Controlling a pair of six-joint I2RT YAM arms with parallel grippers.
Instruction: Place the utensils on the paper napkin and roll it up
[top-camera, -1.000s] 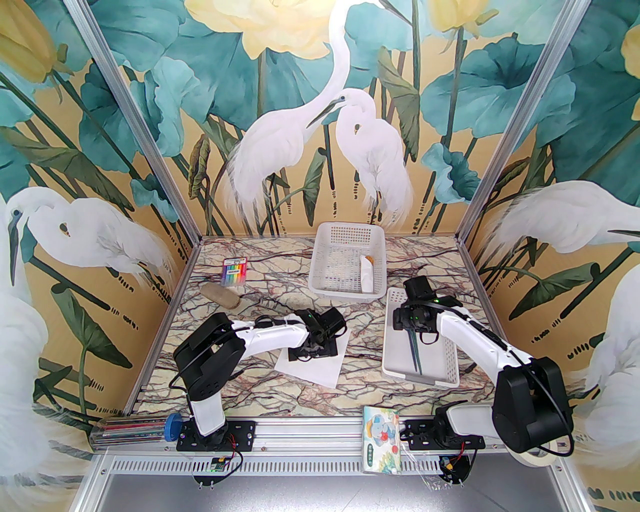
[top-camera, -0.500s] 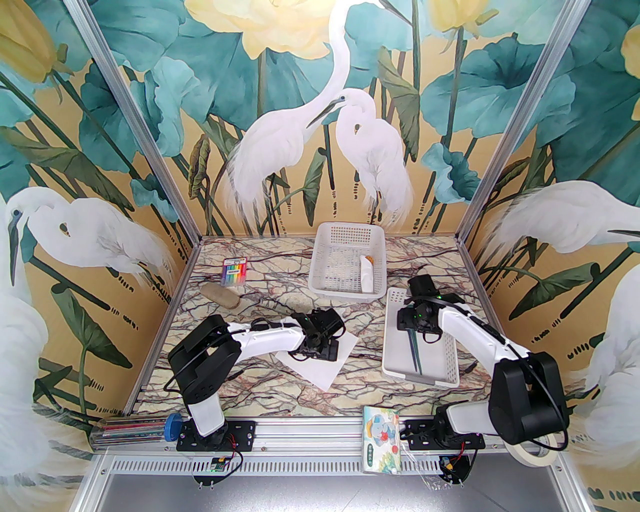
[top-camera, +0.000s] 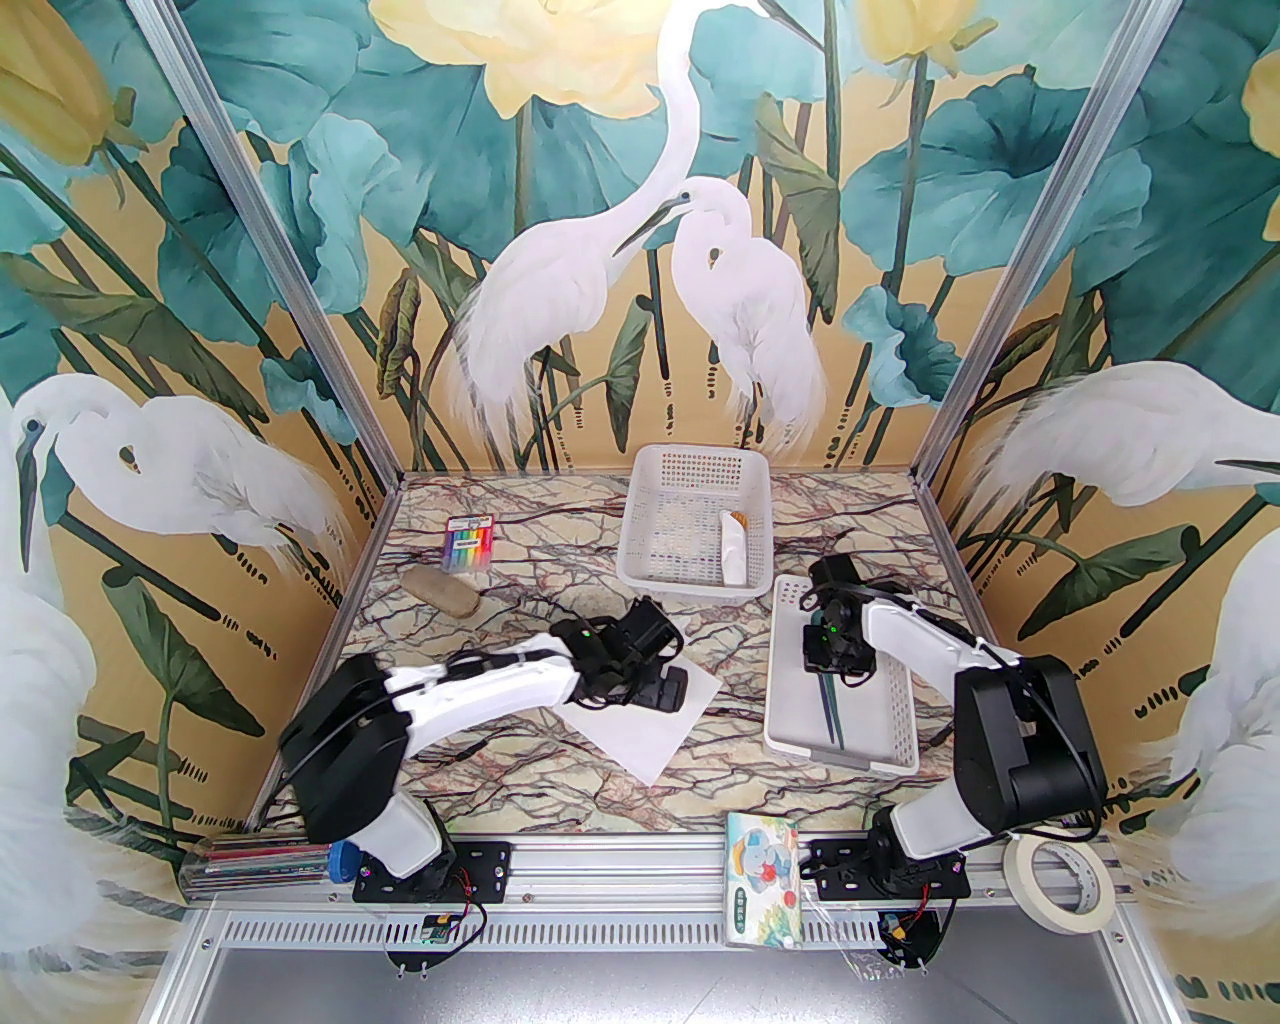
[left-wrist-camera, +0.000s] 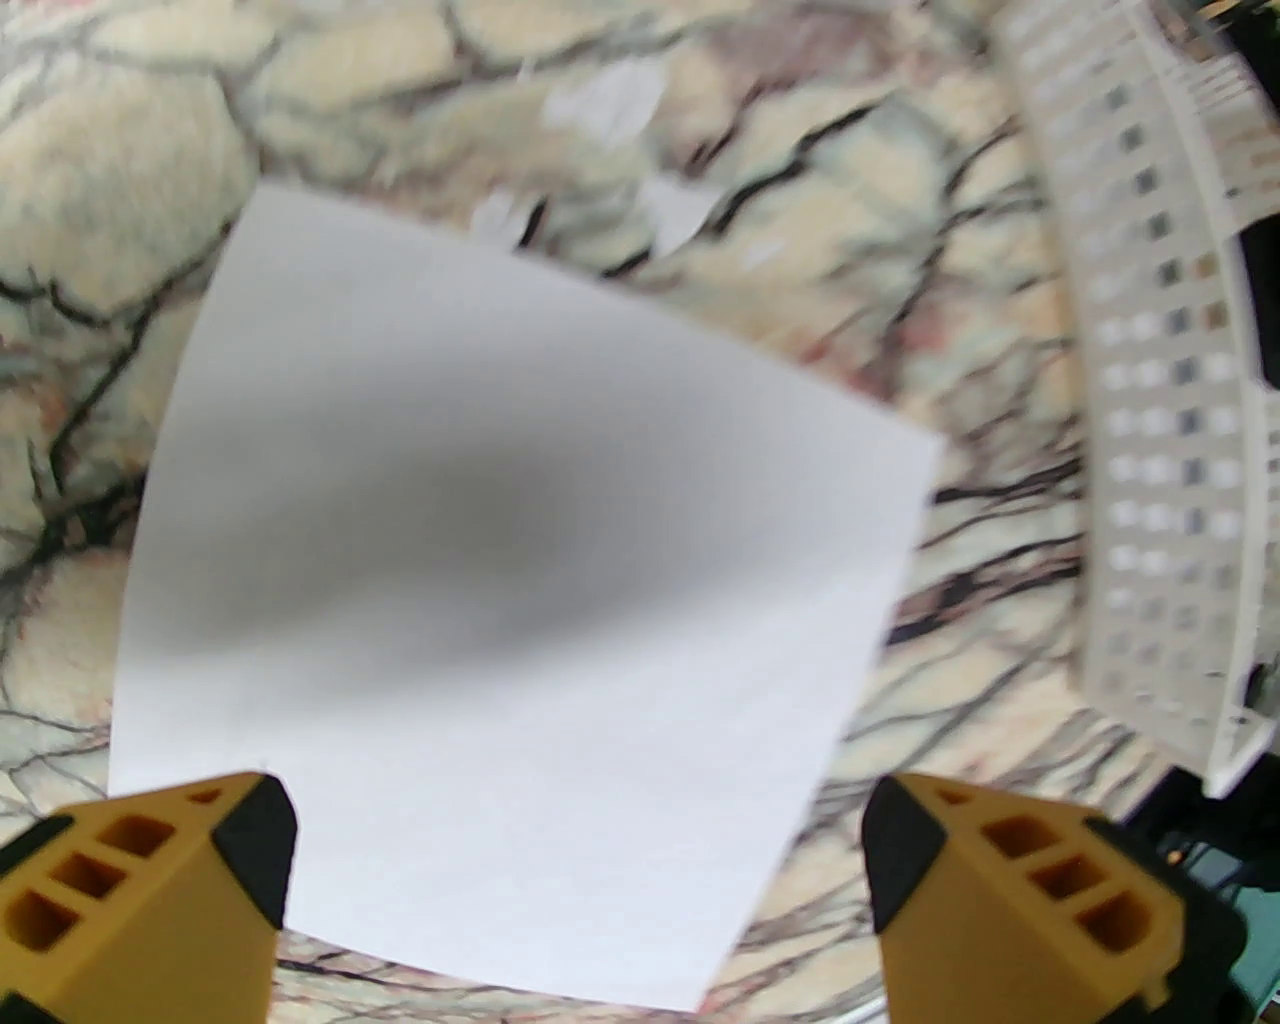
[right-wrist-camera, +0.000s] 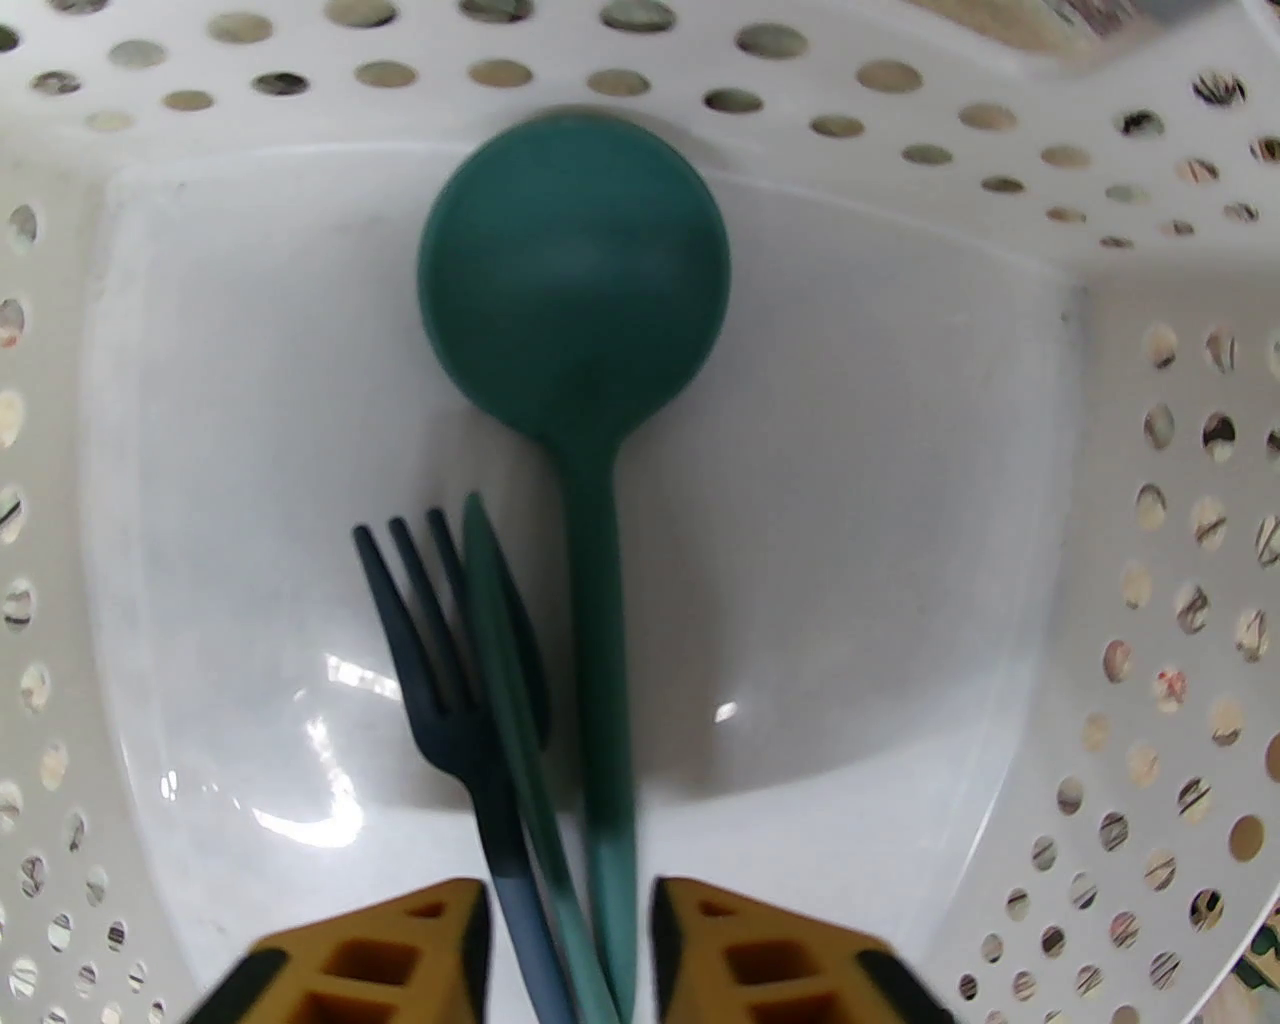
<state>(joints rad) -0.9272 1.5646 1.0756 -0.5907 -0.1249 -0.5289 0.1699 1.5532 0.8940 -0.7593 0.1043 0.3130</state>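
Observation:
The white paper napkin (top-camera: 650, 738) lies flat on the marbled table (top-camera: 520, 600), mid-front. My left gripper (top-camera: 660, 688) hovers low over its far part, open wide; in the left wrist view the napkin (left-wrist-camera: 520, 500) spreads beyond the left gripper (left-wrist-camera: 580, 830), nothing between the yellow fingers (left-wrist-camera: 150, 900). The teal spoon (right-wrist-camera: 575, 290), the darker fork (right-wrist-camera: 430, 620) and a slim pointed teal piece (right-wrist-camera: 505, 640) lie side by side in the right basket (top-camera: 890, 735). My right gripper (top-camera: 830, 655) is down in that basket, and the right gripper (right-wrist-camera: 570, 930) is partly open over their handles (top-camera: 830, 712).
A second white basket (top-camera: 650, 570) at the back holds a white-wrapped, orange-tipped utensil (top-camera: 733, 545). A highlighter pack (top-camera: 468, 545) and a brown lump (top-camera: 440, 590) sit back left. A printed tissue pack (top-camera: 765, 875), a tape roll (top-camera: 1060, 880) and a pen tube (top-camera: 270, 860) line the front rail.
My left arm stretched out lower and its gripper slid right; the napkin turned and shifted right with it. The right arm's elbow swung inward while its gripper dropped slightly over the utensil handles.

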